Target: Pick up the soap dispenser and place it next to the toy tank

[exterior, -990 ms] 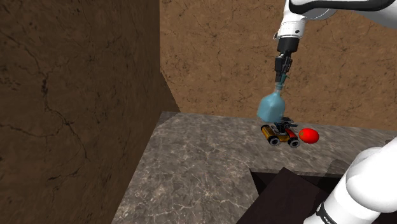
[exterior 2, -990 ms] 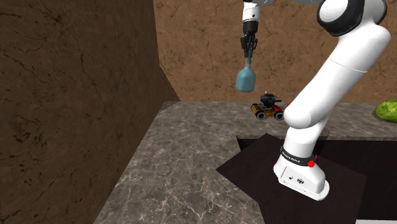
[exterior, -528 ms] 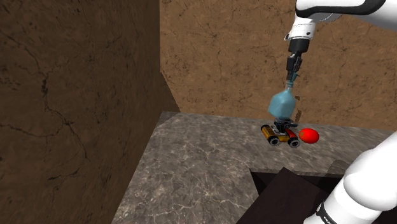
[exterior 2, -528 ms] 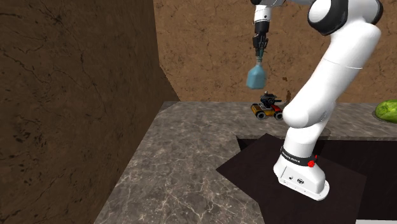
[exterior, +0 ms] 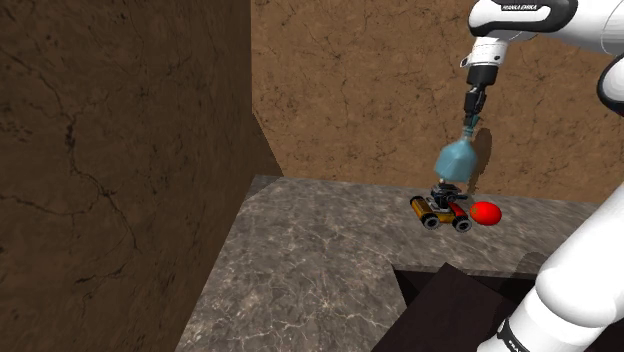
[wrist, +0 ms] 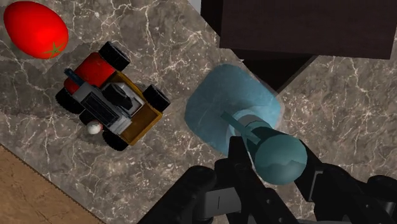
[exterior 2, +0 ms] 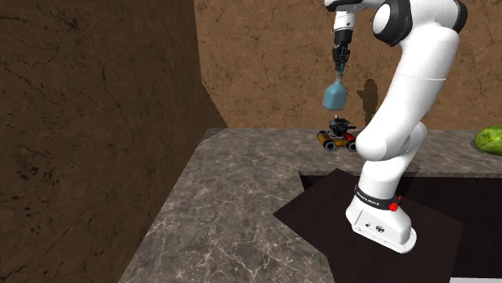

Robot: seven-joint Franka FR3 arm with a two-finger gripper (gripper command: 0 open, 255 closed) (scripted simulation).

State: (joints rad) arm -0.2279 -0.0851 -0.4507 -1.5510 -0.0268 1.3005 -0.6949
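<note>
The soap dispenser (exterior: pixel 455 160) is a pale blue bottle with a teal pump top. It hangs in the air by its neck from my gripper (exterior: pixel 470 118), which is shut on the pump. The bottle (exterior 2: pixel 335 94) floats above the stone counter, off to the side of the toy tank (exterior: pixel 440 209), an orange, red and black wheeled toy near the counter's back edge (exterior 2: pixel 339 134). In the wrist view the bottle (wrist: pixel 232 108) sits clasped between my fingers (wrist: pixel 242 162), with the tank (wrist: pixel 111 95) on the counter beside it.
A red tomato-like ball (exterior: pixel 486 212) lies right beside the tank (wrist: pixel 35 28). Brown walls close in the counter (exterior: pixel 320 250) behind and on the shoulder view's left. My dark stand (exterior 2: pixel 378 201) and a green object (exterior 2: pixel 488 139) are in the second exterior view's right.
My gripper has carried the dispenser toward the shoulder view's right and a little up. The tank and the red ball have not moved.
</note>
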